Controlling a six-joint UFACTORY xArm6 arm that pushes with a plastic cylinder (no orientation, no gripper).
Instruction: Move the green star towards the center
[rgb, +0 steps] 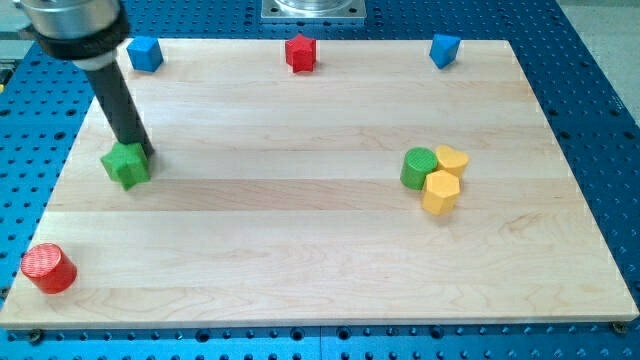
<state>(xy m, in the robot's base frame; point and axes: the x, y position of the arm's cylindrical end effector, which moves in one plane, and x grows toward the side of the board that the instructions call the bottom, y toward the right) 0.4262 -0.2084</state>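
The green star (125, 165) lies on the wooden board (300, 200) at the view's left, well left of the middle. My dark rod comes down from the view's top left, and my tip (143, 153) rests at the star's upper right edge, touching or nearly touching it.
A green cylinder (419, 168), a yellow heart (453, 160) and a yellow hexagon (441, 192) cluster at the right. A red cylinder (48, 268) sits at the bottom left. Along the top edge are a blue block (146, 53), a red star (300, 53) and a blue block (444, 48).
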